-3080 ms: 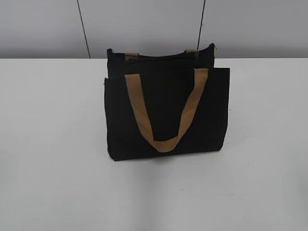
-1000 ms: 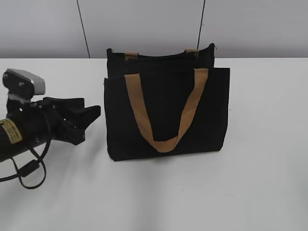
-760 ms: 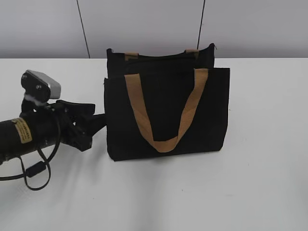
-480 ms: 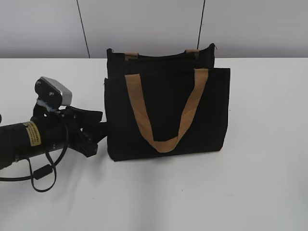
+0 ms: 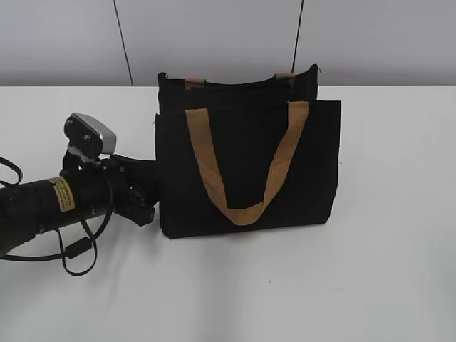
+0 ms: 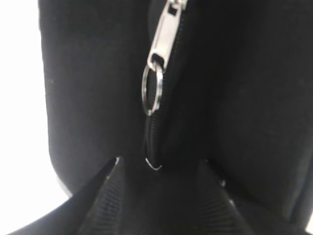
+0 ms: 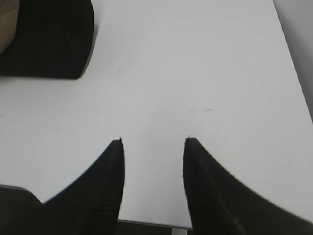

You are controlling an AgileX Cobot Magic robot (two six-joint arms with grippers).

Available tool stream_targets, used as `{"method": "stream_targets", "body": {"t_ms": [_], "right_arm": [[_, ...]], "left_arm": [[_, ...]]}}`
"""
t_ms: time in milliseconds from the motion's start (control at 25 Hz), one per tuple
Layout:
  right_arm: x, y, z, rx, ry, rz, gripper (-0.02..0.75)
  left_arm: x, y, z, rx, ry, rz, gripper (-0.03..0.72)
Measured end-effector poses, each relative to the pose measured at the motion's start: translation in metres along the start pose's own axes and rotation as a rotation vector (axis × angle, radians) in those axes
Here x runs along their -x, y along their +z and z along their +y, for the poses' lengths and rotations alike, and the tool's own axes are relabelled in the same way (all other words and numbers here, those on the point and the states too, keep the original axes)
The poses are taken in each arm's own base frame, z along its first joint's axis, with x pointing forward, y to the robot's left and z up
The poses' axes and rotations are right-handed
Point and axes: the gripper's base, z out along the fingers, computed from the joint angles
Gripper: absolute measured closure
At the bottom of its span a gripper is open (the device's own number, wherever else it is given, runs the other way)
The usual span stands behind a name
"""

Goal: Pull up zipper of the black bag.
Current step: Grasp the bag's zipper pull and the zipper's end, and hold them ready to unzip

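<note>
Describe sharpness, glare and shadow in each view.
Left wrist view: silver metal zipper pull and black fabric bag soft, table blown out white. Exterior view: sharp, faint shadow under the bag. Right wrist view: open right gripper dark, evenly lit white table.

Black cylindrical left arm (image 5: 43, 210) with a yellow label, silver-grey wrist camera (image 5: 91, 133) on top, looped black cable (hanging beneath), matte black left tool (image 5: 142, 189), right tool (image 7: 152, 147) with ribbed black fingers (image 7: 110, 171)

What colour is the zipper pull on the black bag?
Silver metal pull with a ring, clearest in the left wrist view.
</note>
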Motion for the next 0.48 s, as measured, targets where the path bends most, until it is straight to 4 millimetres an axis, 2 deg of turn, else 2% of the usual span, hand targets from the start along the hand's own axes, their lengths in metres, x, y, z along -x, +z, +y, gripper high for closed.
{"method": "stream_targets", "body": {"t_ms": [240,480], "right_arm": [[0.0,0.0,0.0,0.0,0.0,0.0,0.418],[0.0,0.0,0.0,0.0,0.0,0.0,0.418]], "left_arm": [[-0.007,0.006,0.001,-0.005,-0.023,-0.036,0.323],[0.0,0.011,0.005,0.0,-0.013,-0.073,0.324]]}}
